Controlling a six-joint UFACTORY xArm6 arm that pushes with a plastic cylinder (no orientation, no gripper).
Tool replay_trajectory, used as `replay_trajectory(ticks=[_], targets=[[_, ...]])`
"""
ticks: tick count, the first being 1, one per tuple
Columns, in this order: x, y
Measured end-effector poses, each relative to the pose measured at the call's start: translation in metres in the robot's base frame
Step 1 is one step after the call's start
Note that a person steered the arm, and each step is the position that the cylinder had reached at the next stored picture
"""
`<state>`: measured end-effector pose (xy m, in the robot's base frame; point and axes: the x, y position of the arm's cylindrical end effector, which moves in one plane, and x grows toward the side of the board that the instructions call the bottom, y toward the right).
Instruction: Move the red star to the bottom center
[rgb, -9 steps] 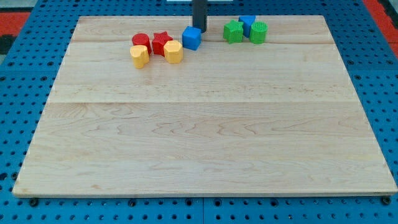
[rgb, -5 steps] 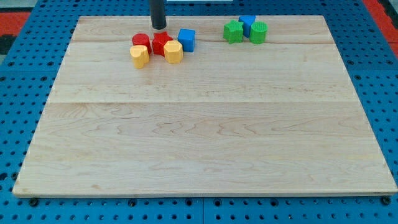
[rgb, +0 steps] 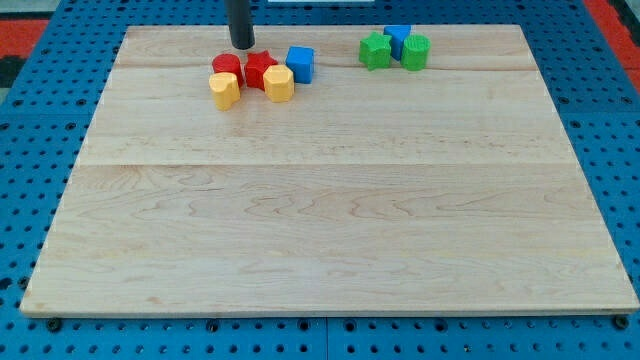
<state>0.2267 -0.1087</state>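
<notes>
My tip (rgb: 242, 46), no jaws, stands just above-left of the red star (rgb: 260, 70).

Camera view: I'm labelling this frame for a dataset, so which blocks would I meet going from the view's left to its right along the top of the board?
Yellow block → red block → red star → second yellow block → blue cube → green star → second blue block → second green block. My tip sits just above the two red blocks.
</notes>
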Motion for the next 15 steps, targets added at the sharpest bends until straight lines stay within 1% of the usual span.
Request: replay_trajectory(ticks=[1,3,5,6,9,10,11,12,13,14,15], targets=[[0.003,0.0],[0.024,-0.001],[0.092,0.076],[0.102,0.09],[0.102,0.088],[0.094,0.088],[0.093,0.103],[0.142,0.129],[0.183,0.105],[0.155,0.091],[0.167,0.062]])
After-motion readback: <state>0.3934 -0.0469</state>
